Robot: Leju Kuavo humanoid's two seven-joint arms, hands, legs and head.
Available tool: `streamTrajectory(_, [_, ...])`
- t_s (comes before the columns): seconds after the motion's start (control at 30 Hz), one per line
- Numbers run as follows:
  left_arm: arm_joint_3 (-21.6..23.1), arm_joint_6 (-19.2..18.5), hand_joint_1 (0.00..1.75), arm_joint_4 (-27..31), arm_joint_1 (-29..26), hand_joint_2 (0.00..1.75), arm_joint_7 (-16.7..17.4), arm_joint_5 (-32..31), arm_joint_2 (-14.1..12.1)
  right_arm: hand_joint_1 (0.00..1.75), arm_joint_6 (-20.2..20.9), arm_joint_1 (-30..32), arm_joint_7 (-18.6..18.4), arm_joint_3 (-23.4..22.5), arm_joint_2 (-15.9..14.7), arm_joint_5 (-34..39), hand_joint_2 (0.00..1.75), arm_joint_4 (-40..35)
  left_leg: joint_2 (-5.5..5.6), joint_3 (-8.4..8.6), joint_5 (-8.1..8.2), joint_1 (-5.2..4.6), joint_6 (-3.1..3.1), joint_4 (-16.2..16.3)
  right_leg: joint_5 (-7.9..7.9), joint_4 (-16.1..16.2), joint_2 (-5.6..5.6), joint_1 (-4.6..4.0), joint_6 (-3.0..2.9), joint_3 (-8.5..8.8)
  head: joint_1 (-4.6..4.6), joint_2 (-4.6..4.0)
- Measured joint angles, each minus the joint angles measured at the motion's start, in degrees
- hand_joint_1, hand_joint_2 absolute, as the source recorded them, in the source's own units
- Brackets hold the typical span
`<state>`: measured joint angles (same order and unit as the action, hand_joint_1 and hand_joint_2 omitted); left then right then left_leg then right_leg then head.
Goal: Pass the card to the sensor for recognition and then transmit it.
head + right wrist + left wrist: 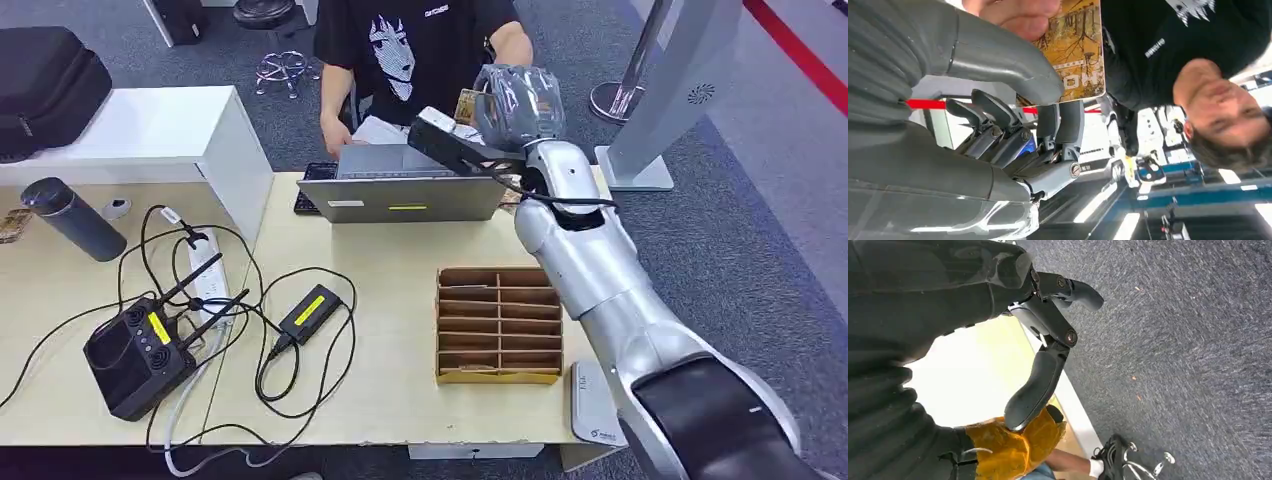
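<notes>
Handing over: right hand [512, 103] raised toward the person [420, 50], thumb and fingers pinching the card [1075, 50]
Card: also touched by the person's fingers [1018, 15]
Sensing: judged done
Left: release into the person's grasp
Left hand [1048, 340]: fingers apart, holding nothing

On the worktop [400, 400]: a laptop [415, 190], a cardboard divider tray [498, 325], a black router [140, 355] with tangled cables, a power strip [207, 275], a dark bottle [72, 218].
</notes>
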<state>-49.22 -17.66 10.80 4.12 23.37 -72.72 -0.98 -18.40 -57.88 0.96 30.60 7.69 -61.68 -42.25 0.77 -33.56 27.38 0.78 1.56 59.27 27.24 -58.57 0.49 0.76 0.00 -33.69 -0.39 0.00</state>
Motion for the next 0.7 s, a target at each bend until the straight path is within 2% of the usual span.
streamTrajectory(0.13, [0.00, -0.02, 0.00, 0.00, -0.01, 1.75, 0.02, -0.09, -0.02, 0.00, -0.66, 0.03, 0.32, 0.20, 0.00, 0.95, 1.75, 1.68, 0.00, 0.01, 0.00, 0.00, 0.00, 0.01, 0.00, 0.00, 0.00, 0.00, 0.00, -0.01, 0.00, 0.00])
streamTrajectory(0.33, [-0.04, 0.04, 0.00, 0.00, -0.04, 1.75, 0.24, 0.39, 0.00, 0.00, 2.32, 0.56, 4.51, -2.71, -0.18, 11.29, 1.75, 3.08, -0.01, 0.02, 0.00, 0.01, 0.00, 0.01, 0.00, 0.00, 0.01, 0.00, 0.00, -0.05, 0.00, 0.00])
streamTrajectory(0.57, [-0.61, 0.04, 0.00, 0.00, -0.34, 1.75, 0.52, 1.31, 0.09, 0.00, 4.94, 2.07, 9.35, -13.30, -4.08, 26.02, 1.75, 5.25, 0.06, -0.02, 0.00, -0.01, 0.00, 0.04, -0.01, 0.06, -0.08, 0.00, 0.00, -0.03, 0.00, 0.00])
streamTrajectory(0.63, [-0.94, 0.11, 0.00, 0.00, -0.45, 1.75, 0.52, 1.40, 0.09, 0.00, 6.09, 3.06, 11.73, -17.60, -5.85, 32.53, 1.75, 5.97, 0.08, -0.02, 0.01, -0.03, -0.02, 0.05, -0.01, 0.09, -0.13, 0.01, 0.01, 0.00, 0.00, 0.00])
streamTrajectory(0.7, [-1.16, 0.13, 0.00, 0.00, -0.60, 1.75, 0.52, 1.40, 0.09, 0.00, 8.97, 4.66, 15.11, -23.07, -7.79, 41.04, 1.75, 6.54, 0.11, -0.02, 0.02, -0.03, -0.03, 0.07, -0.02, 0.13, -0.16, 0.01, 0.02, 0.01, 0.00, 0.00])
